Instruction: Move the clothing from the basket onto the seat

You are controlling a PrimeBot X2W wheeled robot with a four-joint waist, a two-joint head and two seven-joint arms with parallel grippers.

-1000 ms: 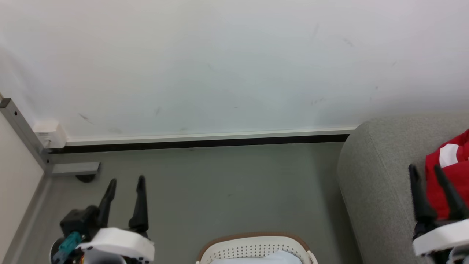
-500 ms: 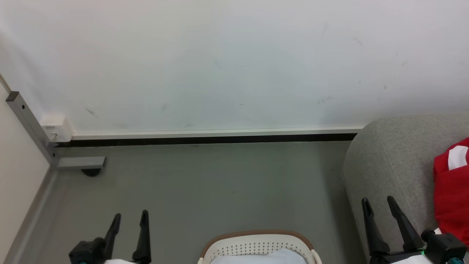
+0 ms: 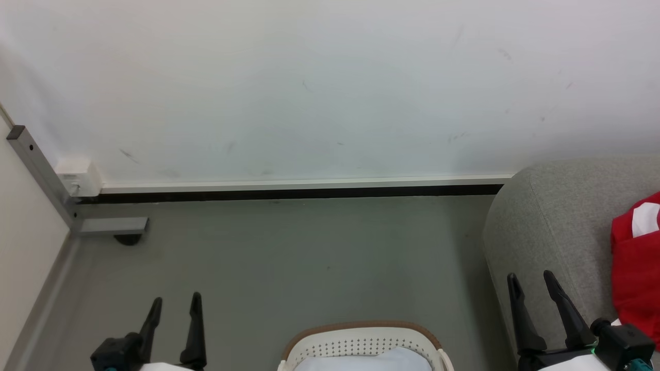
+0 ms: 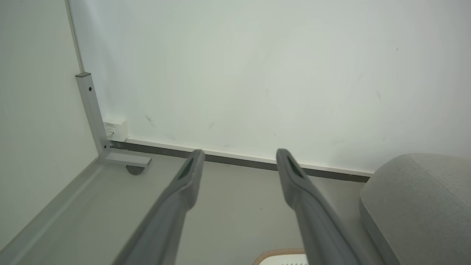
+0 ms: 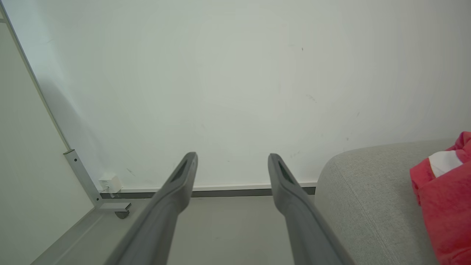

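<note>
First, take the head view. Your left gripper (image 3: 176, 300) stands at the lower left above the grey floor (image 3: 309, 257). Your right gripper (image 3: 530, 277) stands at the lower right, in front of the seat (image 3: 546, 221). Both have their fingers spread apart and hold nothing. The clothing (image 3: 637, 278) lies on the seat at the right edge, red with a white patch. Between the grippers you see the far end of the basket (image 3: 361, 326), with the pale lining (image 3: 363, 360) inside. The rest of the basket is cut off by the bottom edge, so you cannot tell whether another garment is in it. I judge that one put-down is done and both arms are free. The next move calls for bending down to check the basket. If red fabric is there, pinch it alone, not the lining.

Next, the left wrist view. The left gripper (image 4: 239, 152) has its jaws wide apart and points toward the white wall (image 4: 257, 73). A dark skirting strip (image 4: 235, 161) runs below the wall, and a metal post (image 4: 90, 110) stands in the corner.

Finally, the right wrist view. The right gripper (image 5: 232, 155) is also spread and empty. The clothing (image 5: 447, 206) rests on the woven seat (image 5: 360, 206), well to the right of the fingers.
</note>
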